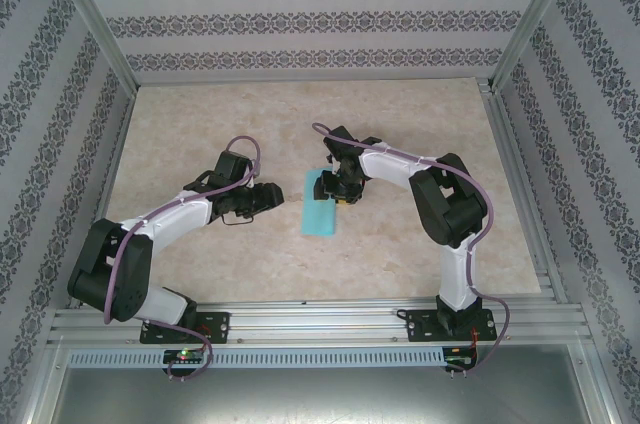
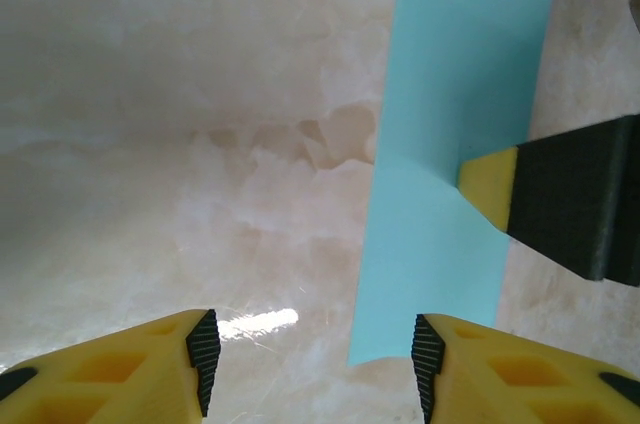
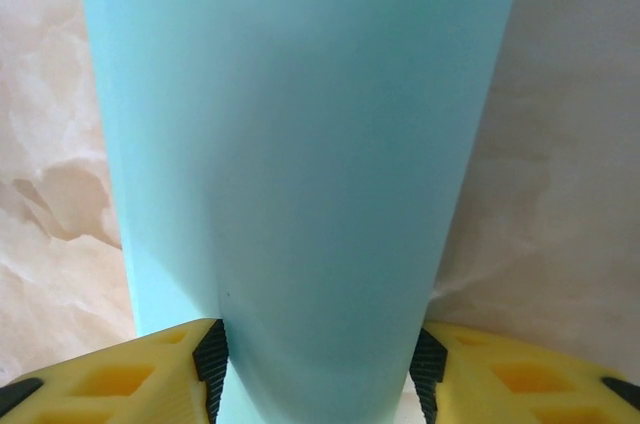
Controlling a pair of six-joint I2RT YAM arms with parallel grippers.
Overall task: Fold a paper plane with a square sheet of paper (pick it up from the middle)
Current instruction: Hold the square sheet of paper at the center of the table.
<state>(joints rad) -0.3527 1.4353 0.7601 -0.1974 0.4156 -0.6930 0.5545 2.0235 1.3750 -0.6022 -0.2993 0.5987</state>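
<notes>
The turquoise sheet of paper lies mid-table as a long narrow strip with no pointed dart shape. Its far end curls upward. My right gripper is low over that far end and open. The paper bows up between its wide-set pads, filling the gap; the right gripper has not closed on it. My left gripper hovers just left of the strip, open and empty. In the left wrist view the paper lies ahead and to the right of the left gripper, with a right fingertip touching it.
The beige marble-patterned tabletop is walled by patterned panels on three sides. An aluminium rail carrying both arm bases runs along the near edge. Bare table lies left and right of the strip.
</notes>
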